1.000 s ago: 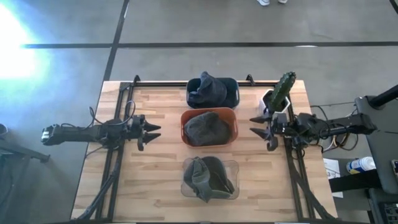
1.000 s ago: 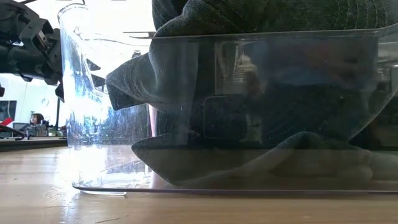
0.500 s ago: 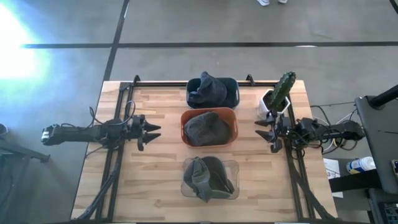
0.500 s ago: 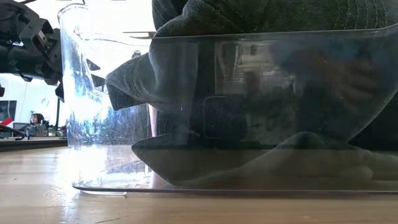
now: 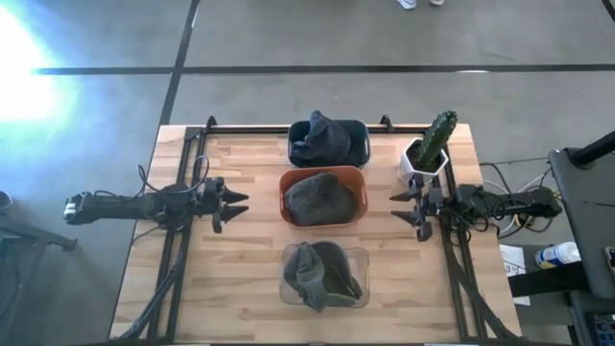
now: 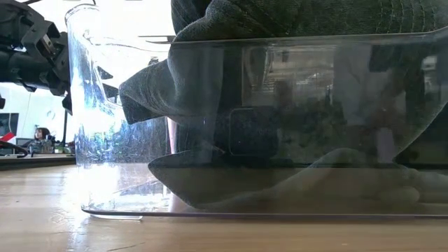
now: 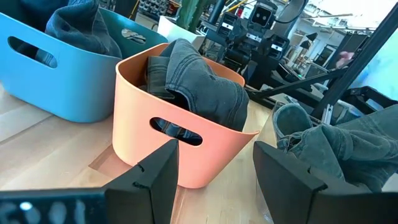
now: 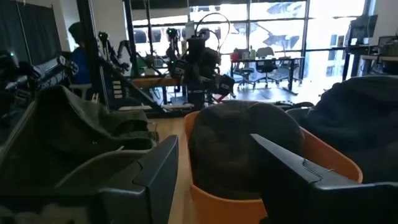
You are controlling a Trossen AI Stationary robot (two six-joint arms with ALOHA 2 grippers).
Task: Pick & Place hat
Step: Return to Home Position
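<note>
**Wooden table (image 5: 240,279) sorted, parking step in hand**

Caps (image 5: 317,197) are sitting in the blue bin (image 5: 365,144), orange bin (image 5: 324,222) and clear bin (image 5: 363,281) along the middle. Left gripper (image 5: 242,204) and right gripper (image 5: 394,205) are hanging empty, fingers spread, flanking the orange bin. Seemingly only folding both arms home is remaining.

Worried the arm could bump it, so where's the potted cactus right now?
In the high view the potted cactus stands near the top right corner of the table, right of the blue bin, just above the right hand.

Orange bin (image 7: 219,155), blue bin (image 7: 59,93)
</note>
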